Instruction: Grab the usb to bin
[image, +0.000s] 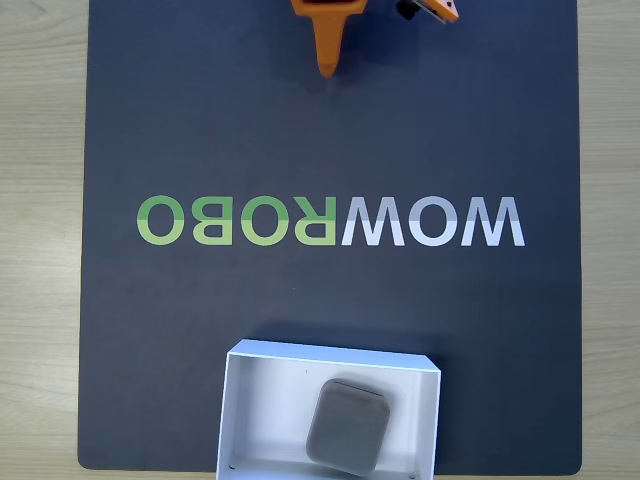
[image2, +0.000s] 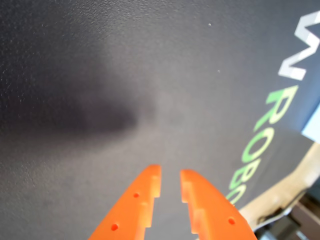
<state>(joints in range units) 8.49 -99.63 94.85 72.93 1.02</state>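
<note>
Usb is seen lying inside the bin at lower centre; the gripper, jaws narrowly parted, is held empty over the mat.

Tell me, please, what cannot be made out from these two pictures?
- Arm: in the fixed view the top edge cuts it off, leaving the orange gripper tip.
- Bin: the bottom edge of the fixed view crops its near wall.
- Usb: its underside is hidden against the bin floor.
- Gripper: in the wrist view the fingers are blurred, with a narrow gap and nothing held.
</note>
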